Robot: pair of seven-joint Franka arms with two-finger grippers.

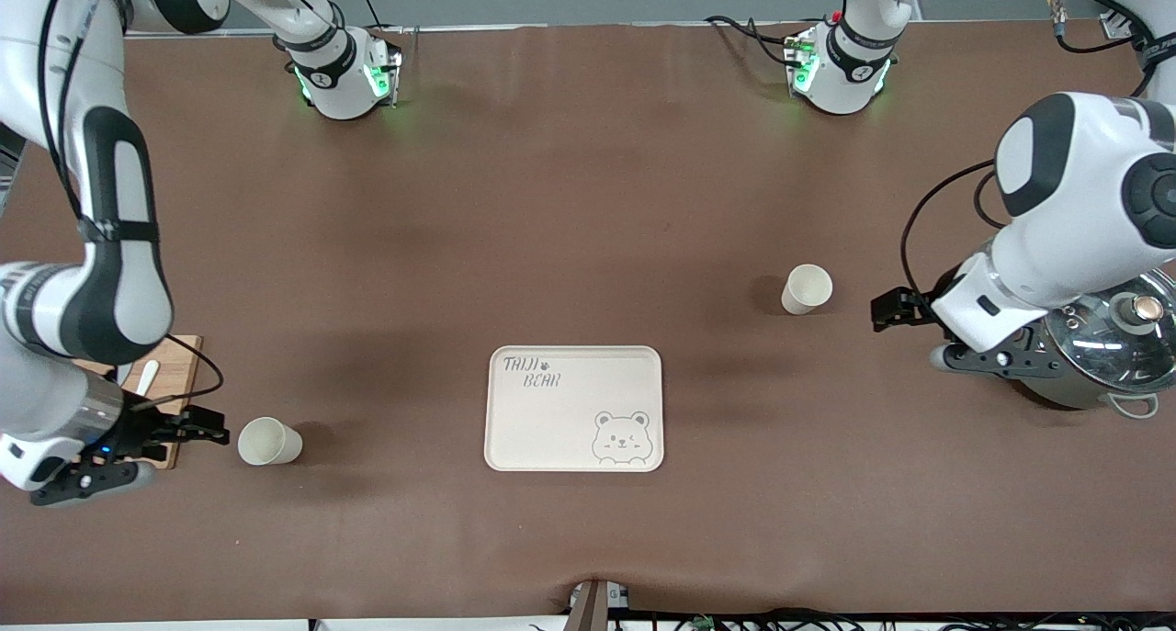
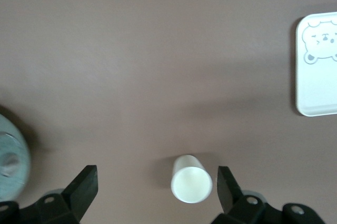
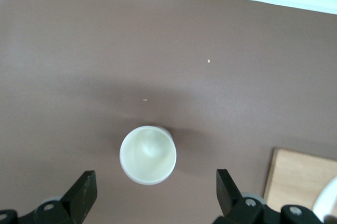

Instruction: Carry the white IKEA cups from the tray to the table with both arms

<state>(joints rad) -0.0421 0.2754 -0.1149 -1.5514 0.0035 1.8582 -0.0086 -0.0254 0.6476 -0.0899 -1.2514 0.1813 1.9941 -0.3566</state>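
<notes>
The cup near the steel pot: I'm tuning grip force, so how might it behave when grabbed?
The cup looks small, empty and thin-walled, so probably light. Its smooth tapered sides may slip upward through the open left gripper. Standing upright and narrow, a sideways nudge could tip it.

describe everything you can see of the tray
The tray is a cream rectangle with rounded corners and a low raised rim, matte like plastic. A winking bear is drawn in one corner, with lettering in the corner diagonal to it. It lies flat on the brown table, midway between the two cups. Nothing rests on it, and neither gripper touches it.
</notes>
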